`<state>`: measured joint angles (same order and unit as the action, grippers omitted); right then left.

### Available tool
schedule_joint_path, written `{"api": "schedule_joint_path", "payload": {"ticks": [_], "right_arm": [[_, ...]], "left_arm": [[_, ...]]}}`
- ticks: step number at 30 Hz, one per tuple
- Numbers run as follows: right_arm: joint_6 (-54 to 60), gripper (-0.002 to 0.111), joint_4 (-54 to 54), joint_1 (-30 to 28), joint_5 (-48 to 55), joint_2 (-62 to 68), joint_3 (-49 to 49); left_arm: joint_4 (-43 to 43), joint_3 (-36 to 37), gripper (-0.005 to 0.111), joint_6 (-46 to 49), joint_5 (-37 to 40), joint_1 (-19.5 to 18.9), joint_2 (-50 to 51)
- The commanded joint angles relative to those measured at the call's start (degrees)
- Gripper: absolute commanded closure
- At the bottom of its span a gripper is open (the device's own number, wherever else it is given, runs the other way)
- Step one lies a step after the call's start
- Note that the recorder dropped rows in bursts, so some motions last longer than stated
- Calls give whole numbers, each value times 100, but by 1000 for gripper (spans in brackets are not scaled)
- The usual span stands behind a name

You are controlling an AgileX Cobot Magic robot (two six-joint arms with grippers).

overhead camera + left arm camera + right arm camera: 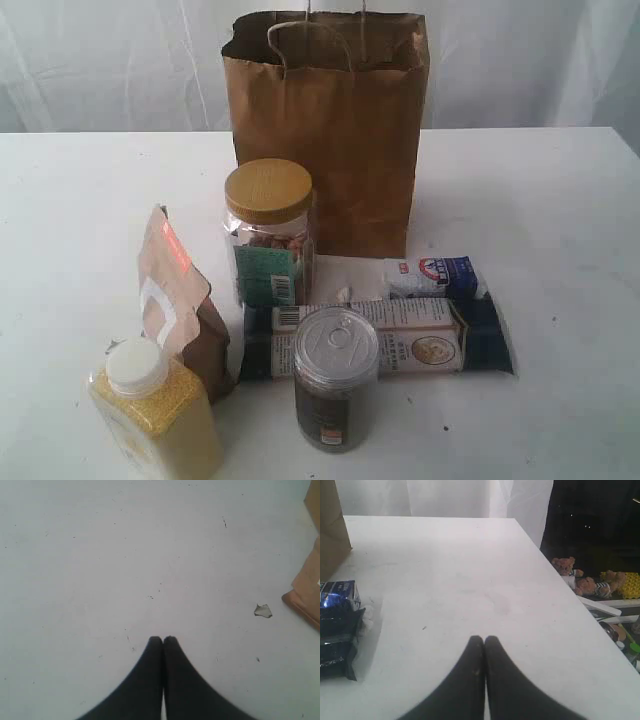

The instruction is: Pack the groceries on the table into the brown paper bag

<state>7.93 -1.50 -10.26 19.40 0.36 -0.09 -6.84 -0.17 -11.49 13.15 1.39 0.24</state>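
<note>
The brown paper bag [330, 130] stands upright and open at the back of the white table [560, 200]. In front of it are the clear jar with the mustard-yellow lid [268, 235], the brown pouch [175, 295], the yellow-grain bottle [155, 410], the silver-lidded can [335, 378], the long dark-blue-and-white packet [400, 335] and the small blue-white packet [432, 275]. Neither gripper shows in the exterior view. My left gripper [163, 639] is shut and empty over bare table. My right gripper [484, 639] is shut and empty, to one side of the small packet [340, 594], the long packet [337, 640] and the bag's corner [330, 530].
A small white crumb [342, 294] lies by the jar. In the left wrist view a white scrap [263, 611] lies near a brown edge [307, 592]; I cannot tell whether it is pouch or bag. The table's edge [560, 605] runs close by the right gripper, with toys [580, 580] beyond.
</note>
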Motion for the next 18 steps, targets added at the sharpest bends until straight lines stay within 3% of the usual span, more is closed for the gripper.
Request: {"api": "schedule_joint_path", "payload": {"ticks": [1,12,18], "right_arm": [[23,108,-21,22,-13,-36,9],[19,108,-101,22,-359,-36,9],[-2894,108,-3521,22,-2077,-36,9]], "left_arm": [[37,17,107,-20,-24,3,-24],[37,17,107,-20,-24,3,-24],[37,17,107,-20,-24,3,-24]]}}
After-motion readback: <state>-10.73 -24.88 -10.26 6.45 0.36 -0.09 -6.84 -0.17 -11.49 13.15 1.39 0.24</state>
